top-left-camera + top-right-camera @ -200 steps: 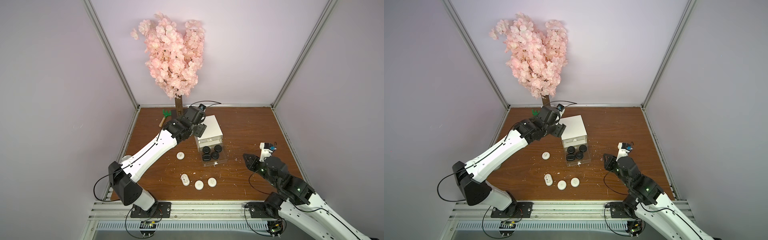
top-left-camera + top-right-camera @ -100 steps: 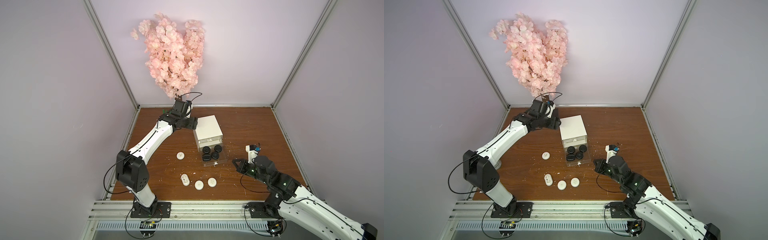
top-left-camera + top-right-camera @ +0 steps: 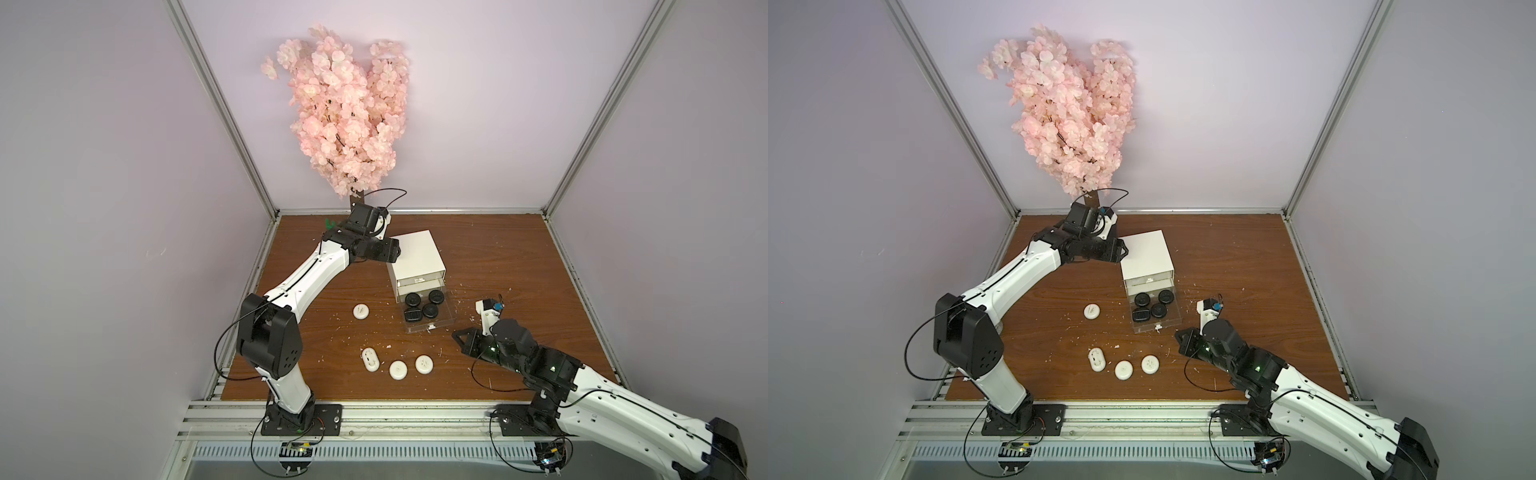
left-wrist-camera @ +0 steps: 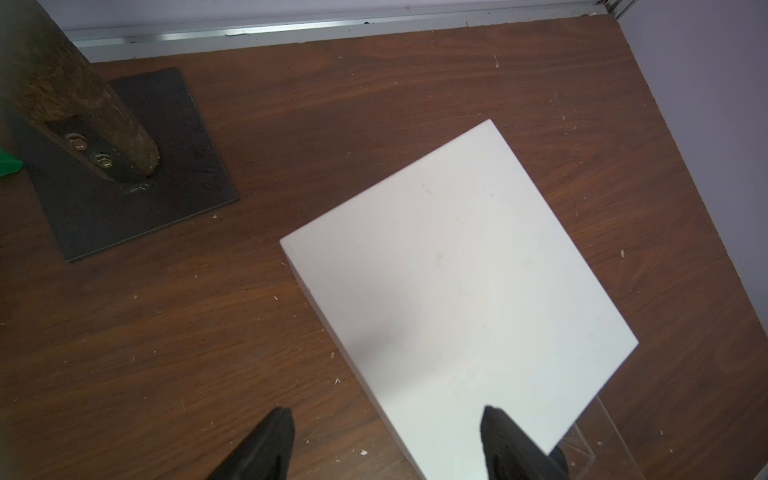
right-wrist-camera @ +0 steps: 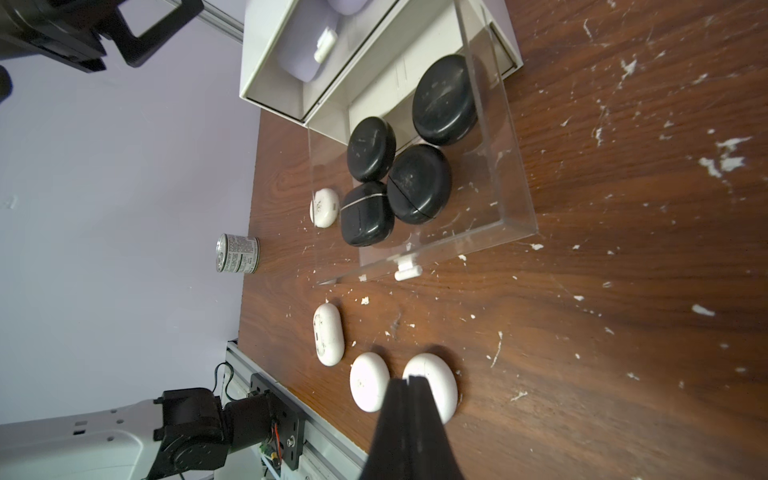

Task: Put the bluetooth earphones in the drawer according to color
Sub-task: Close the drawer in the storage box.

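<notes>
Near the drawer [image 3: 417, 254], right fingers [image 5: 399, 424] together now, apparently closer.

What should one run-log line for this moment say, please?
left claw: open, at cabinet edge | right claw: shut, empty | bottom drawer: out, four black cases inside | four white cases: on table

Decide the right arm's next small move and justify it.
Probably press the shut right hand against the clear front of the pulled-out drawer to slide it in. All four black cases already lie inside, that hand is close to the front, and the open left hand is at the cabinet edge, perhaps to steady it.
</notes>
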Controlling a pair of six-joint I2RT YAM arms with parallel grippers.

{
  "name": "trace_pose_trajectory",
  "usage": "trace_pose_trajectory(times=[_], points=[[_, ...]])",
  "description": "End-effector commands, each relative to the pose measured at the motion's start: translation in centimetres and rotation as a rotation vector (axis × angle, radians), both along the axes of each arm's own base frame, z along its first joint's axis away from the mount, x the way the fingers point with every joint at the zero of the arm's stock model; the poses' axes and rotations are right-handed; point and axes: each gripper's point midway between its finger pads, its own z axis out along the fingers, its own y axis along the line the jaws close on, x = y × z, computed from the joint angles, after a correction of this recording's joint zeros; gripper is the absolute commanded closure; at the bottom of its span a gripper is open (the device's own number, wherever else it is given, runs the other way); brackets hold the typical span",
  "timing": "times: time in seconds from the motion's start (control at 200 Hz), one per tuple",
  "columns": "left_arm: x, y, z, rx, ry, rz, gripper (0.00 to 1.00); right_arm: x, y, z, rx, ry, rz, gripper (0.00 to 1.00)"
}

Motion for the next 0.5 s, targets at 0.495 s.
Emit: trace_pose_trajectory(times=[0.495], points=[[-0.1, 0.0, -3.5, 0.012, 0.086, -0.005, 0.26, 0.4, 2.5, -1.0, 0.045, -0.003, 0.014, 1.00]])
